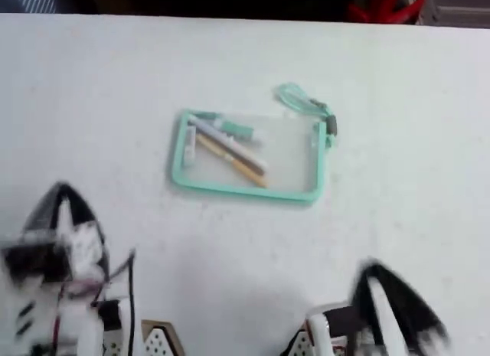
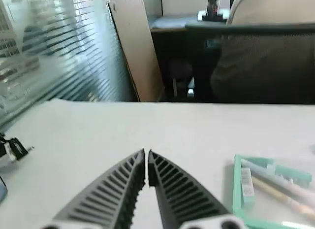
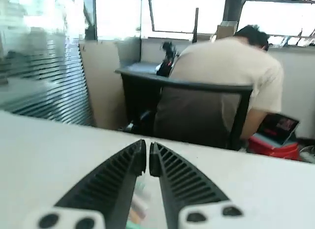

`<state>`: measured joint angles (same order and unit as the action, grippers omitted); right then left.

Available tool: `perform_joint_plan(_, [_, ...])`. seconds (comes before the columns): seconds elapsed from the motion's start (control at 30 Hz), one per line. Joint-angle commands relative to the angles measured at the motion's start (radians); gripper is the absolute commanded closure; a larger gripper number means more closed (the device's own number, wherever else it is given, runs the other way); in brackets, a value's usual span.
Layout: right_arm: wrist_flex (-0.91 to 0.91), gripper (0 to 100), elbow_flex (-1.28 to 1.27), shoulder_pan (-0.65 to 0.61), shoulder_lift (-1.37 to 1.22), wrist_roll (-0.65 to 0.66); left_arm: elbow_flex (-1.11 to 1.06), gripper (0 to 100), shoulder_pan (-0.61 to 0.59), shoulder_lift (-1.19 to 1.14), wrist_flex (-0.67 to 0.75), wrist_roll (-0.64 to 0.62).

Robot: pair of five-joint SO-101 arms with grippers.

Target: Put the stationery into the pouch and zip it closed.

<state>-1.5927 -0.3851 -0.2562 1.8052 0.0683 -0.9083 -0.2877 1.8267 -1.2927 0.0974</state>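
Observation:
A clear pouch [image 1: 249, 155] with a mint-green border lies flat in the middle of the white table. Inside it are pens and markers [image 1: 227, 147], bunched toward its left end. Its zipper pull and green strap [image 1: 305, 103] sit at the upper right corner. My left gripper [image 2: 146, 162] is shut with nothing in it, back near the table's front left, with the pouch's corner [image 2: 268, 189] off to its side. My right gripper [image 3: 147, 157] is also shut and empty, near the front right, with a bit of the stationery [image 3: 138, 204] showing below its fingers.
The table's far edge [image 1: 245, 17] runs along the top of the high view. Both arms [image 1: 65, 272] [image 1: 383, 310] are drawn back at the front edge. Beyond the table stand an office chair [image 3: 197, 111] and a seated person.

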Motion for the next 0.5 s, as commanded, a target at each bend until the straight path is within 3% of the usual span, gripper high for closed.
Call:
perform_joint_plan(0.0, [0.111,97.8,-0.218,-0.058,0.001,-0.011,-0.262,97,0.105,-0.002,0.095,-0.003])
perform_joint_plan(0.17, [0.180,97.8,-0.365,-0.077,0.001,-0.011,-0.457,97,0.245,-0.002,0.097,-0.002])
perform_joint_plan(0.47, [0.387,97.8,-0.936,-0.059,0.001,-0.011,-0.735,97,0.236,-0.002,0.103,-0.002])
